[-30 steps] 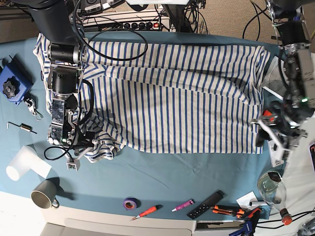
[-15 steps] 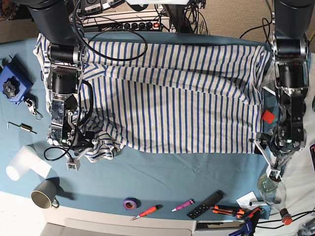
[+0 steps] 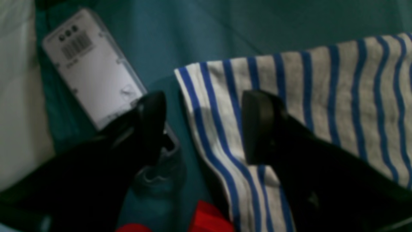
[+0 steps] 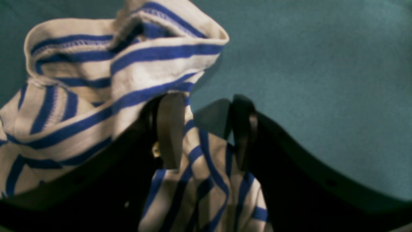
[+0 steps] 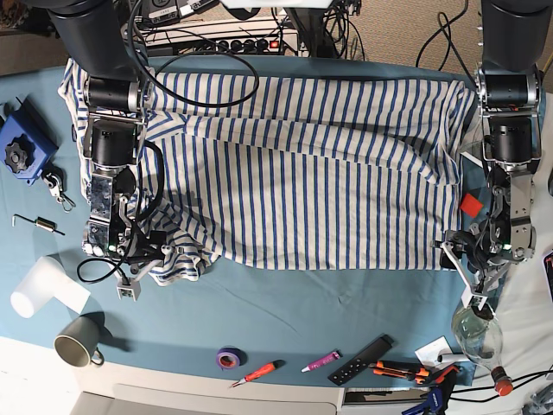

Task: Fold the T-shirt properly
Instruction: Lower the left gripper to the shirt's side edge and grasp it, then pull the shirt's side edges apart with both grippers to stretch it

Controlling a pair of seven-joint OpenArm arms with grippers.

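Note:
The T-shirt (image 5: 311, 164), white with thin blue stripes, lies spread across the teal table (image 5: 285, 307). Its lower left part is bunched up. In the base view my right gripper (image 5: 143, 264) sits at that bunch. In the right wrist view the right gripper (image 4: 207, 132) stands open, with a fold of the T-shirt (image 4: 128, 74) lying between and over its fingers. My left gripper (image 5: 458, 251) is at the shirt's lower right corner. In the left wrist view the left gripper (image 3: 202, 125) is open and straddles the T-shirt (image 3: 322, 96) corner edge, one finger over cloth and one over the table.
A white barcode card (image 3: 93, 71) and a red block (image 5: 471, 205) lie beside the left gripper. A glass bottle (image 5: 475, 324), remote (image 5: 361, 359), screwdriver (image 5: 257, 372) and purple tape (image 5: 229, 357) line the front edge. A grey mug (image 5: 78, 339), white roll (image 5: 39, 290) and blue part (image 5: 22, 147) sit left.
My left arm has come down over the shirt's lower right corner. The right arm and the bunched cloth have not moved.

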